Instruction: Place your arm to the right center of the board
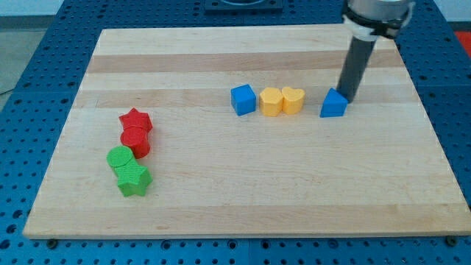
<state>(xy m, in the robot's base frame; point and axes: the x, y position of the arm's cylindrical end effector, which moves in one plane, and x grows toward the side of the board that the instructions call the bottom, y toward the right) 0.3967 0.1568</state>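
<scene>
My dark rod comes down from the view's top right, and my tip (346, 99) rests on the wooden board (243, 199) just right of and behind a blue triangular block (333, 104), touching or nearly touching it. To the left of it stand a yellow heart (293, 100) and a yellow hexagon-like block (271, 101), pressed together, then a blue cube (243, 99). At the view's left are a red star (135, 120), a red cylinder (136, 140), a green cylinder (120, 158) and a green star (133, 179) in a chain.
The board lies on a blue perforated table (29, 81). The arm's grey wrist (375, 16) hangs over the board's top right corner.
</scene>
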